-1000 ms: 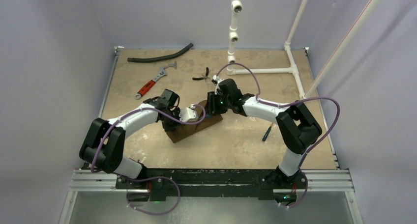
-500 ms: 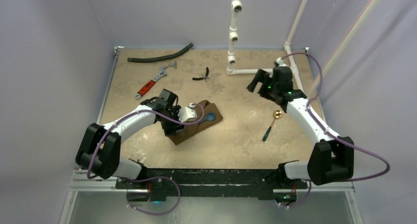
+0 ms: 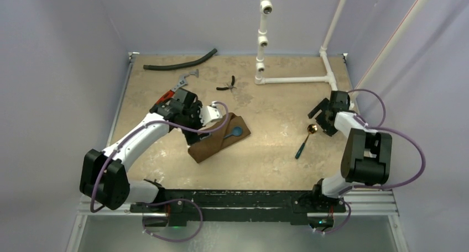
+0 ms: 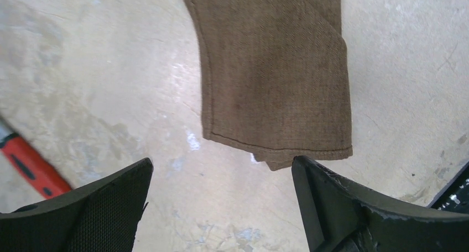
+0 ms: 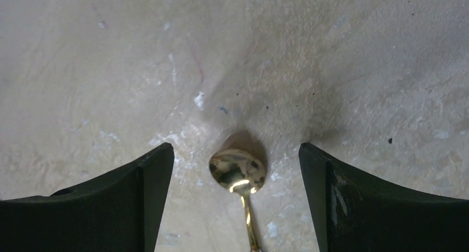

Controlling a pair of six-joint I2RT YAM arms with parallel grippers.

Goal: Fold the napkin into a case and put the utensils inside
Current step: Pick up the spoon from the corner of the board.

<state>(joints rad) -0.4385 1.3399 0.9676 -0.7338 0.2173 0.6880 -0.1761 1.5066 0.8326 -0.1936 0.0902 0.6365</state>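
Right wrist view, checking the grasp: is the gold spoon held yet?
No, the gold spoon lies on the table, untouched inside the open right gripper.

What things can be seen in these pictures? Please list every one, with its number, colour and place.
napkin: one, dark brown, folded, centre-left of table
blue spoon: one, blue bowl, at the napkin's right end
gold spoon: one, gold bowl, dark handle, bare table on the right
wrench: one, red handle, far left, partly hidden by left arm
pliers: one, black, far centre
hose: one, black, far left edge
pipe frame: one, white, far right
table: one, beige
left gripper: one, black fingers, open, above the napkin's end
right gripper: one, black fingers, open, above the gold spoon
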